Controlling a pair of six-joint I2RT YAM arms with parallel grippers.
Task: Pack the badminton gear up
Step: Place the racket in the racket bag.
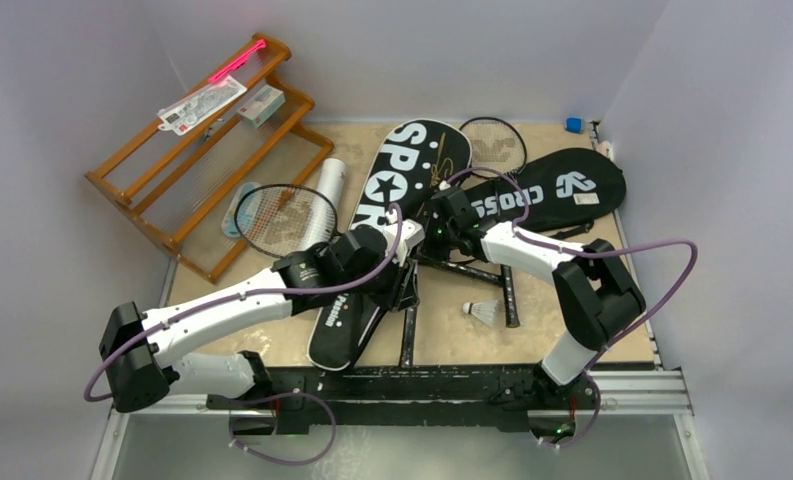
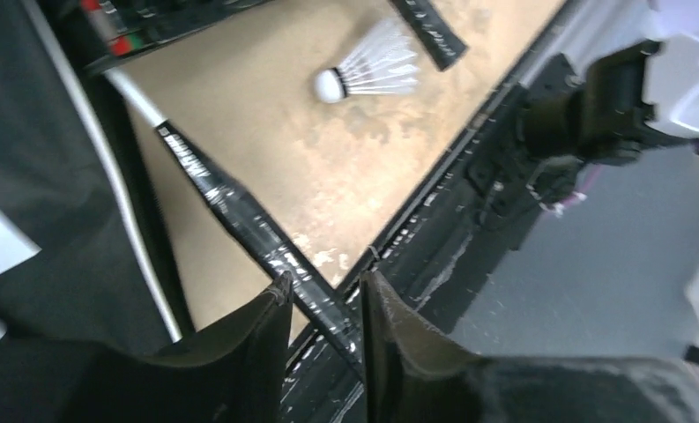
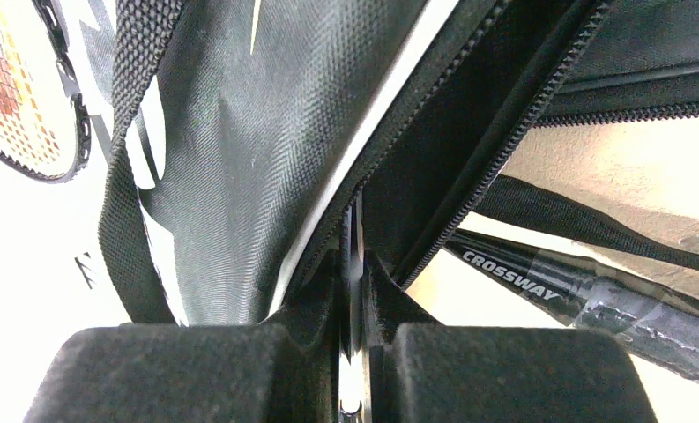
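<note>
Racket handle (image 2: 231,207) lies between the narrowly parted jaws of the left gripper (image 2: 326,280). Right gripper (image 3: 353,264) pinches the black racket bag (image 3: 231,132) by its zipper edge.

a: left wrist view, what's up front?
b: left hand (image 2: 327,282) at the bottom edge, two dark fingers (image 2: 253,348) parted, narrow gap between them.
a: anything in the gap?
b: black racket handle (image 2: 240,216) in shiny wrap, runs diagonally from upper left down into the gap. can't tell if the fingers touch it.
a: rest?
b: white shuttlecock (image 2: 368,72) on its side on the worn tan worktop (image 2: 328,176), cork pointing left, well apart from the hand. end of a second black handle (image 2: 429,28) just beside its feathers. black bag (image 2: 46,176) with a pale edge strip fills the left. black rail (image 2: 469,185) along the worktop edge, right arm (image 2: 619,97) blurred at upper right.
</note>
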